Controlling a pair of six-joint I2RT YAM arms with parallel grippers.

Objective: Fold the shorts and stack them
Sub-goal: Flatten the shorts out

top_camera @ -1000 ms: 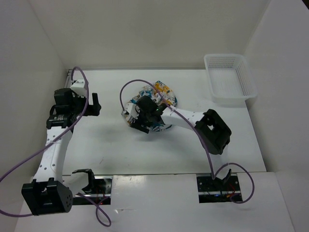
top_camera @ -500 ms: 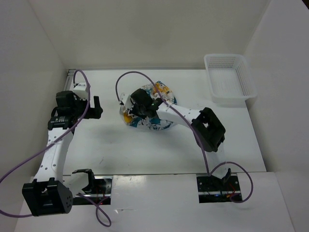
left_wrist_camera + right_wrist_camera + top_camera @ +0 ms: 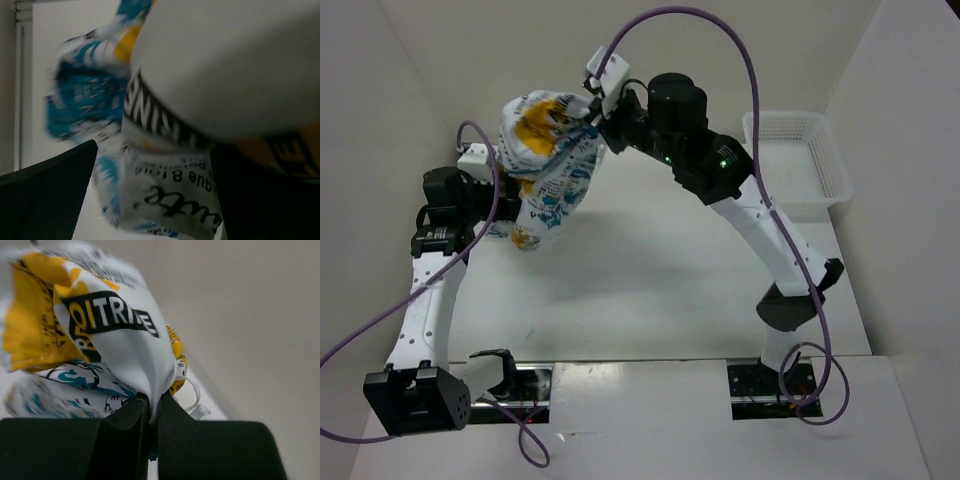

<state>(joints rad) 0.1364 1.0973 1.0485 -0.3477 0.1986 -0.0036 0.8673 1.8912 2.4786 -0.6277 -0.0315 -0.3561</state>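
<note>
From the top camera I have the white plastic mesh basket (image 3: 810, 205) at the far right corner of the table (image 3: 650, 290). All that shows inside it is its own mesh floor. The right arm's forearm crosses the basket's left edge in that view.

The shorts (image 3: 552, 165) are well left of the basket, off the table and hanging in a bunched, drooping bundle from the right gripper (image 3: 594, 114). They are white fabric, with a yellow-orange patch near the top, teal print lower down and black lettering all over.

The right wrist camera shows what the top camera does not. The right gripper (image 3: 150, 415) has its jaws pressed together on a pinched fold of the shorts (image 3: 100, 330), with a thin white drawcord looping out just beside the pinch and a black banner of lettering above it.

The left wrist camera shows the left gripper (image 3: 160, 200) with its jaws spread wide. The shorts (image 3: 165, 185) hang blurred and very close between the two dark fingers (image 3: 50, 200). I cannot tell whether the fabric touches them. From the top, the hanging bundle hides the left fingers.
</note>
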